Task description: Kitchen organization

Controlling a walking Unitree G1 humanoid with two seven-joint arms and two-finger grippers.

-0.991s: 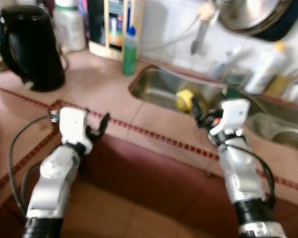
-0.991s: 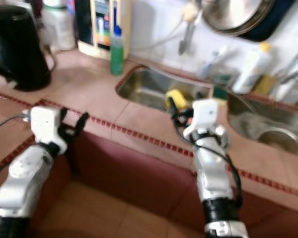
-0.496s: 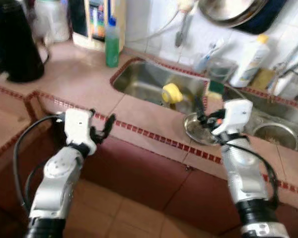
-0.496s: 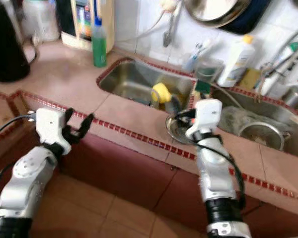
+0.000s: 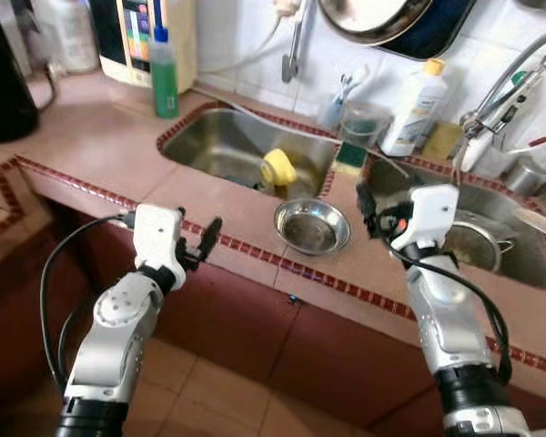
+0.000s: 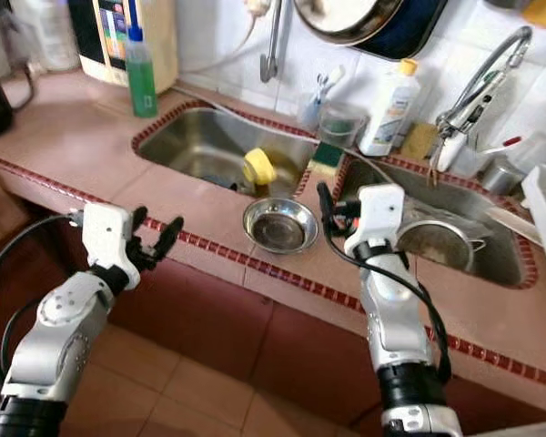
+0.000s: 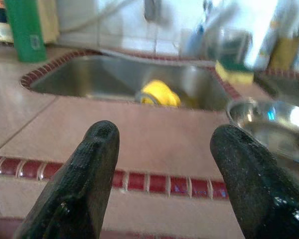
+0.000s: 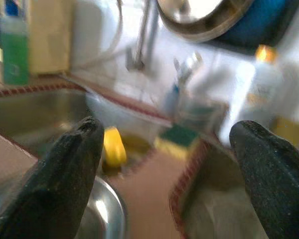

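Bowl (image 5: pixel 312 226) on counter (image 5: pixel 100 146) between two sinks — cup (image 5: pixel 278 167) in left sink (image 5: pixel 227 150), bottle (image 5: pixel 164 73) behind.

The tiled bench (image 5: pixel 100 146) is pinkish-tan, edged with a band of small dark-red tiles. A shiny steel round bowl (image 5: pixel 311 227) sits on it. A bright yellow plastic cup (image 5: pixel 278 167) lies in the steel left sink basin (image 5: pixel 209 146). The tall dish-soap bottle (image 5: pixel 164 73) is green with a blue cap; the sponge (image 5: pixel 350 157) is green over yellow.
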